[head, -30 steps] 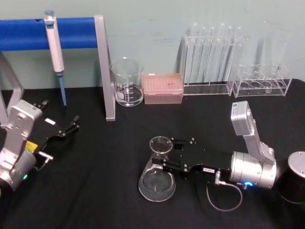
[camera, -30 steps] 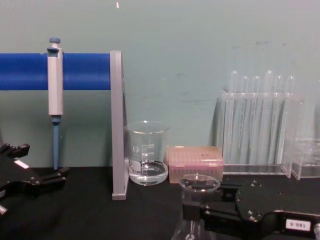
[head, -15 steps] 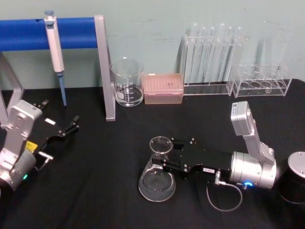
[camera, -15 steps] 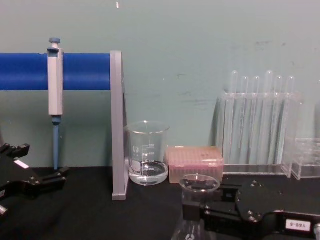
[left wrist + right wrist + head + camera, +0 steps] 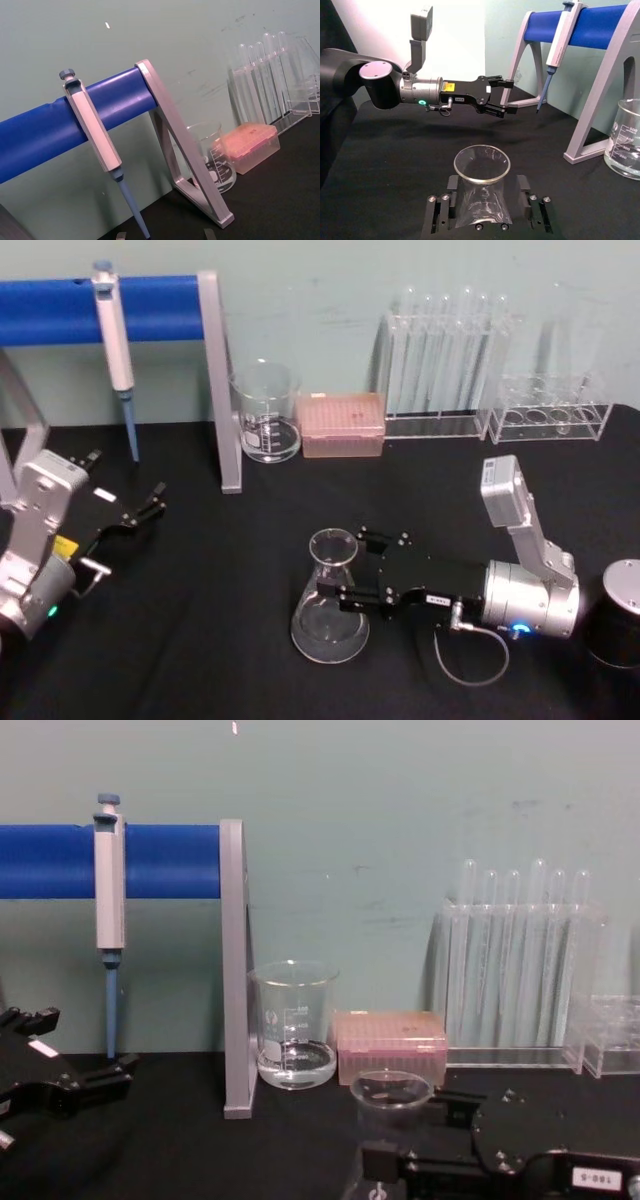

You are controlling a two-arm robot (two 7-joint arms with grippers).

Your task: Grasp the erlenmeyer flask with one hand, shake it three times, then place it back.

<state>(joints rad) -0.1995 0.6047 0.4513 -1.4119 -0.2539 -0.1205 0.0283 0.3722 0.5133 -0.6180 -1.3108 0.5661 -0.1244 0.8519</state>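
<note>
Right gripper (image 5: pixel 340 592): black jaws opening on both sides of the erlenmeyer flask (image 5: pixel 329 607), releasing its neck just under the flared rim. Right wrist view confirms it: glass neck (image 5: pixel 481 192) sits between the two jaw blocks, rim open above them, gaps showing on each side. Flask upright, wide base spreading below and forward of the jaws over the black table (image 5: pixel 220 640); contact between base and table cannot be told. Chest view: rim (image 5: pixel 391 1090) rises above the gripper body, white numbered label on the housing at lower right.

Right arm reaches in from the robot's right, silver wrist joint behind the black housing, grey cable looping beneath it.

Left gripper (image 5: pixel 148 505) sits well apart at the table's left side, jaws fully spread, holding nothing.

Along the back wall: beaker (image 5: pixel 266 412) with a little clear liquid, pink tip box (image 5: pixel 343 425) just beside it, test tube racks (image 5: pixel 495 380) to the right, pipette (image 5: pixel 116 340) hanging on the blue stand (image 5: pixel 150 308).
</note>
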